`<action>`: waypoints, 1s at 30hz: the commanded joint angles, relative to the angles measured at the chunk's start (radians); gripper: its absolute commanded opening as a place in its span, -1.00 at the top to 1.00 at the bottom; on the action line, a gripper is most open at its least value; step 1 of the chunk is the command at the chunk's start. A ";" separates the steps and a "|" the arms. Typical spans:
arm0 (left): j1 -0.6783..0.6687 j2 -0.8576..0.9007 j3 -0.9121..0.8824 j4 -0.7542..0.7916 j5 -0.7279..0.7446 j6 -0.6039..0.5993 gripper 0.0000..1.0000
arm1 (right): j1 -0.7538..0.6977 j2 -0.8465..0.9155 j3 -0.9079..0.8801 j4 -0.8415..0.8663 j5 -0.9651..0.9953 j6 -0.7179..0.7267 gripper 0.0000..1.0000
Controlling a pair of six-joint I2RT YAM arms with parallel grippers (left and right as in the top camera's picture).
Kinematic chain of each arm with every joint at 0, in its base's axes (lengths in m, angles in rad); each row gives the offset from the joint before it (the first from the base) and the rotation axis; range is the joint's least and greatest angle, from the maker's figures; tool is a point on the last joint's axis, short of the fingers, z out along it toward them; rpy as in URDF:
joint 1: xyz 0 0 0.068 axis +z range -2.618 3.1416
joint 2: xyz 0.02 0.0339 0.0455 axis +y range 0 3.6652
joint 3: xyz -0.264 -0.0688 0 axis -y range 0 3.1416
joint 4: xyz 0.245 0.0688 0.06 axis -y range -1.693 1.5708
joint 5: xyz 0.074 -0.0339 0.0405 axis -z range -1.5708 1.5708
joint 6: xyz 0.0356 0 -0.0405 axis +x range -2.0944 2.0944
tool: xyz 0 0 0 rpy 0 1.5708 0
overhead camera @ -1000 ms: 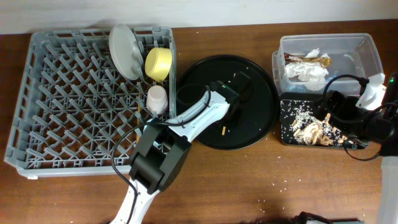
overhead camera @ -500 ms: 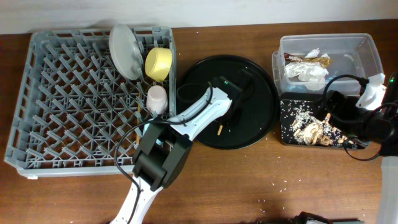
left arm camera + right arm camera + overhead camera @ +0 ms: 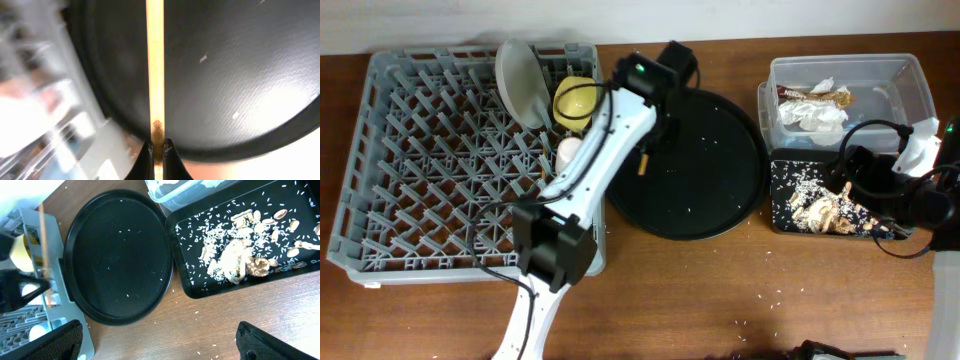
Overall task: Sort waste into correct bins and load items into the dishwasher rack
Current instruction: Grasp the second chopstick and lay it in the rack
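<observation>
- Overhead: at 9 o'clock, the large square grey plastic dishwasher rack (image 3: 360,200) carries a pale grey round plate (image 3: 520,80), a small yellow bowl (image 3: 577,100) and a small pink cup (image 3: 567,152), grouped near its 1 o'clock corner.
- At 3 o'clock, the clear rectangular plastic tub (image 3: 910,85) holds crumpled white paper napkins (image 3: 810,115) and a brown-and-gold wrapper (image 3: 815,95). The shallow black rectangular tray (image 3: 776,195) holds brownish food scraps (image 3: 825,210) with rice.
- The large round black tray (image 3: 720,180) at centre shows only crumbs, so the waste looks sorted.
- The left gripper (image 3: 647,145) hangs over that tray's 10 o'clock rim.
- Left wrist: the left gripper's fingertips are pinched on a thin wooden chopstick (image 3: 155,70), which runs toward 12 o'clock.
- Right wrist: the right gripper (image 3: 162,342) is spread wide and holds nothing.
- What appears left is racking this chopstick. Its partner is partly visible in the rack beside the pink cup.
</observation>
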 commanded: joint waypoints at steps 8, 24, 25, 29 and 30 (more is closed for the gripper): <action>0.082 -0.126 0.091 -0.079 -0.026 0.124 1.00 | -0.007 0.000 0.006 0.000 0.009 -0.010 -0.97; 0.377 -0.552 -0.593 0.048 -0.097 0.118 1.00 | -0.007 0.000 0.006 0.000 0.009 -0.010 -0.97; 0.377 -0.552 -0.638 0.085 -0.098 0.126 1.00 | -0.007 0.000 0.006 0.000 0.009 -0.010 -0.97; 0.386 -0.552 -0.834 0.220 -0.100 0.142 1.00 | -0.007 0.000 0.006 0.000 0.009 -0.010 -0.97; 0.395 -0.552 -0.869 0.240 -0.100 0.141 1.00 | -0.007 0.000 0.006 0.000 0.009 -0.010 -0.97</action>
